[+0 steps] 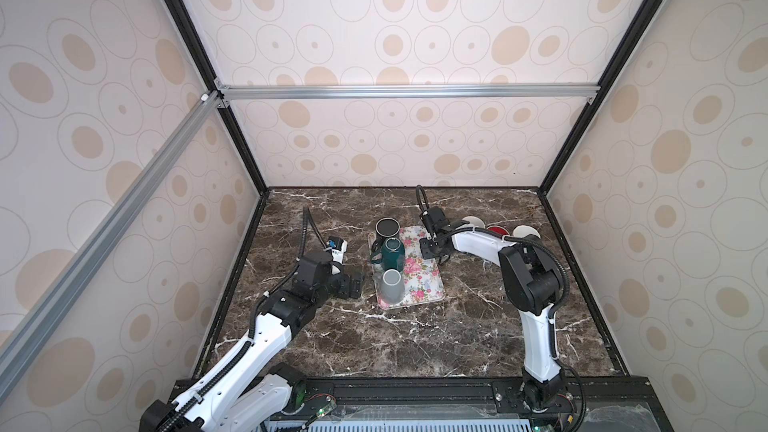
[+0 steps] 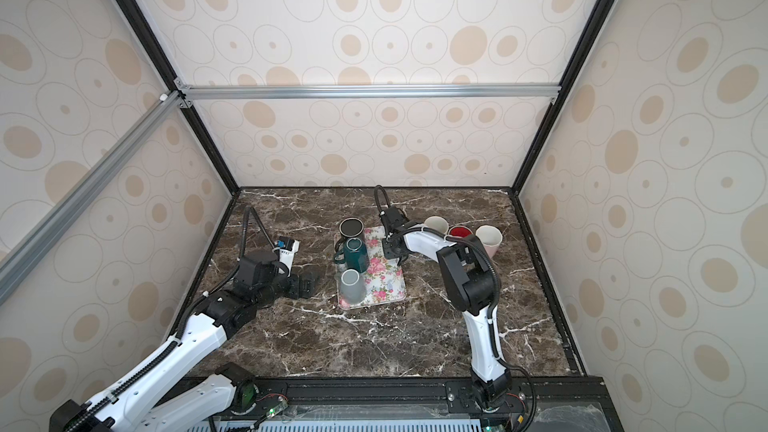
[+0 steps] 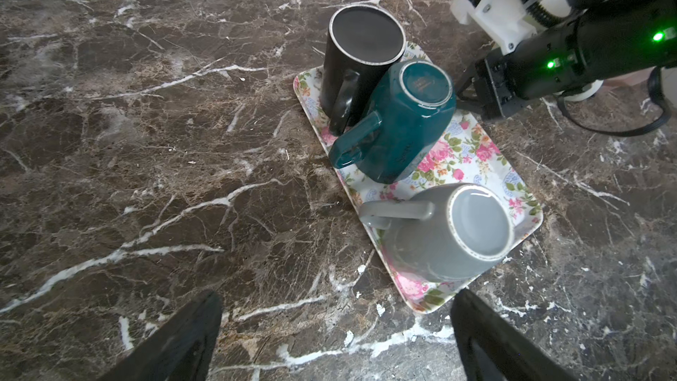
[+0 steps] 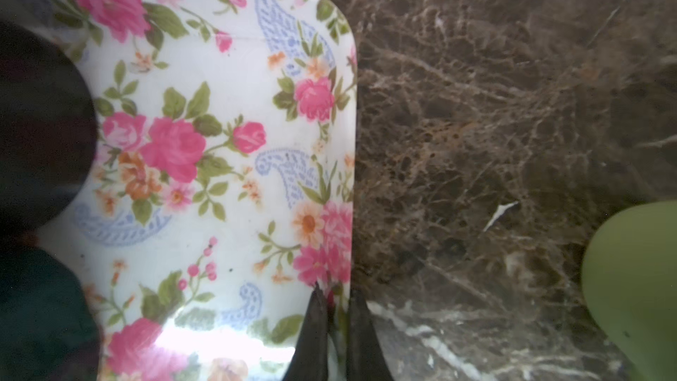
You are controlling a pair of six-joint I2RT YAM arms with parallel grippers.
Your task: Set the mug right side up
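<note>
Three mugs stand upside down in a row on the floral tray: a black mug at the far end, a teal mug in the middle and a grey mug nearest. All three handles point left, toward my left arm. My left gripper is open and well above the marble, just left of the tray's near corner, holding nothing. My right gripper is shut on the tray's right rim, with one finger inside the tray and the other outside.
Three upright cups, pale green, red and pale pink, stand behind my right arm at the back right. Patterned walls close in the marble table on three sides. A blurred pale cup sits near my right wrist.
</note>
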